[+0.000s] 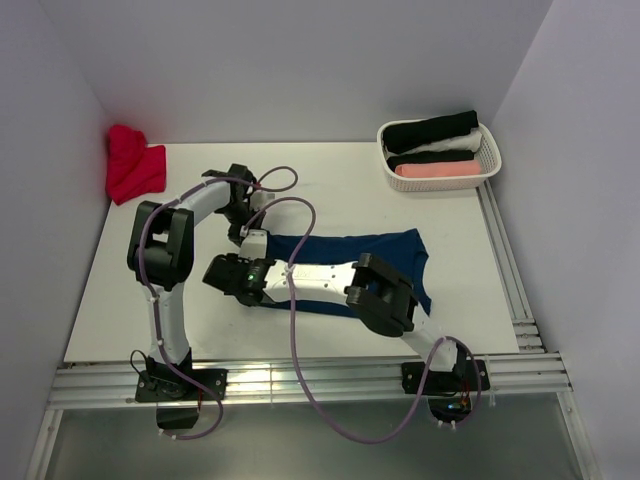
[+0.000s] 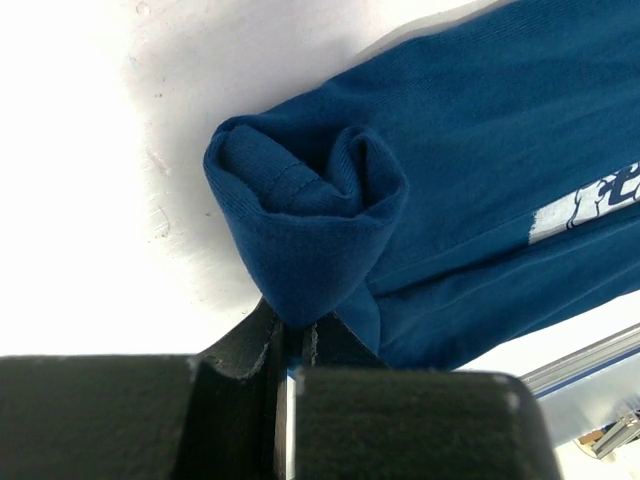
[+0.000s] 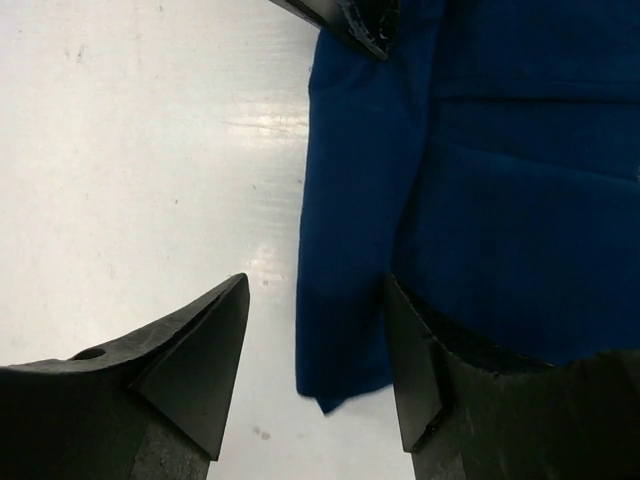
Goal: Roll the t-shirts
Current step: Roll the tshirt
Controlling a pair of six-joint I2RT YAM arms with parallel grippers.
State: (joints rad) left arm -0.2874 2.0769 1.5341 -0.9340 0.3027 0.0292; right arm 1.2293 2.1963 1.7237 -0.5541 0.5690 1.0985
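Observation:
A navy blue t-shirt (image 1: 385,255) lies folded into a long strip across the middle of the table. Its left end is curled into a small roll (image 2: 305,205), and a pale print (image 2: 590,205) shows further along the cloth. My left gripper (image 2: 295,330) is shut on the lower edge of that curled end. My right gripper (image 3: 316,285) is open and low over the table. It straddles the near corner of the same shirt end (image 3: 345,330), with one finger on bare table and the other against the cloth. In the top view both grippers (image 1: 250,238) (image 1: 250,290) meet at the shirt's left end.
A crumpled red t-shirt (image 1: 133,165) lies at the back left corner. A white basket (image 1: 490,150) at the back right holds rolled black, white and pink shirts. Metal rails (image 1: 300,380) run along the front and right table edges. Walls enclose the table.

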